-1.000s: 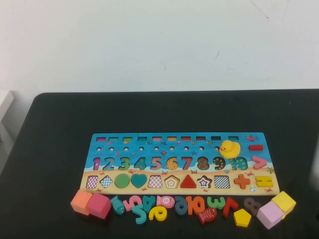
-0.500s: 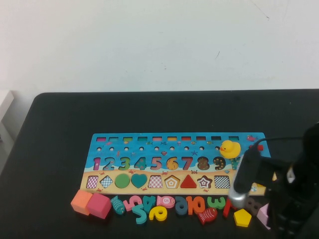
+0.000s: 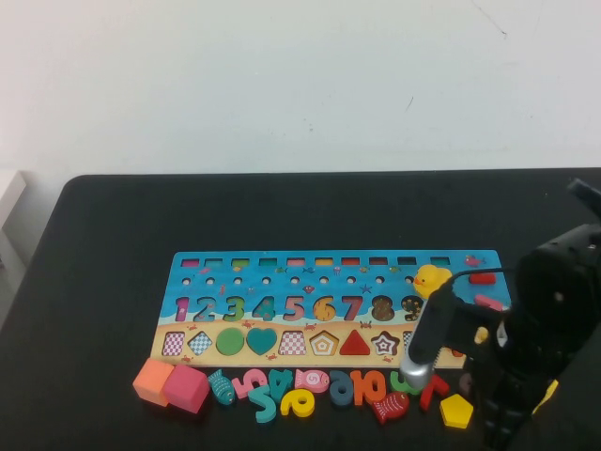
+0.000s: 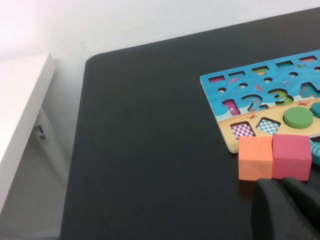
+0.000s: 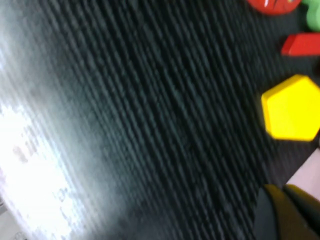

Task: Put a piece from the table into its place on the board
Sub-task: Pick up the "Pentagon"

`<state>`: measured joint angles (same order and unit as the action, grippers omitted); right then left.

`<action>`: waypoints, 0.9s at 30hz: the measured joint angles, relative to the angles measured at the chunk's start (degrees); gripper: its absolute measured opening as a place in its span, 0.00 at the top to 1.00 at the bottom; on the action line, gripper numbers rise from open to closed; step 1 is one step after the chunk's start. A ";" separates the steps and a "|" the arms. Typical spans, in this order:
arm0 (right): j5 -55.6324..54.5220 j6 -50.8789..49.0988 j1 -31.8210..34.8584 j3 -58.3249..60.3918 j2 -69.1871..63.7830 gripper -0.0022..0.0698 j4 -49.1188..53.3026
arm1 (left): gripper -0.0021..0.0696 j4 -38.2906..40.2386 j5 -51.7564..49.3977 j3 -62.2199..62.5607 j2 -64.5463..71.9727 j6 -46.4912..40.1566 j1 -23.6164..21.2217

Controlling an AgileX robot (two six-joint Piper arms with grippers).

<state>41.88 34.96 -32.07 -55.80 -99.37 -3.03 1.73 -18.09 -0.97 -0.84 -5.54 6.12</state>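
The yellow pentagon piece [image 3: 456, 411] lies flat on the black table [image 3: 113, 282] in front of the board's right end; it also shows in the right wrist view [image 5: 292, 107]. The board [image 3: 282, 272] lies in the middle of the table, with an unfilled pentagon slot [image 3: 324, 344] in its sandy bottom row. My right gripper [image 3: 497, 434] hangs low just to the right of the pentagon, apart from it, its fingers [image 5: 280, 215] shut and empty. My left gripper [image 4: 292, 210] is shut and empty, held well above the table.
Loose number pieces [image 3: 300, 390] and fish pieces lie in a row in front of the board. Orange [image 3: 152, 380] and pink [image 3: 188, 388] cubes sit at the front left. A yellow duck [image 3: 430, 279] stands on the board. My right arm [image 3: 545, 319] covers the board's right end.
My right arm has come into view from the right and moved left over the board's right end, hiding the cubes there. The pentagon has not moved.
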 joint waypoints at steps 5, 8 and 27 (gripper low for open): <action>0.00 -0.28 0.00 -2.92 -3.32 0.94 0.12 | 0.97 0.00 0.00 0.00 0.00 0.00 0.00; -0.18 -1.30 0.00 -3.89 -4.94 0.94 0.12 | 0.97 0.00 0.00 0.00 0.00 0.00 0.00; -4.32 -16.46 0.00 -4.01 -7.33 0.48 0.12 | 0.97 0.00 0.00 0.00 0.00 -0.12 0.00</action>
<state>37.55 18.50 -32.07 -59.81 -106.70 -2.90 1.73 -18.09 -0.97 -0.84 -5.66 6.12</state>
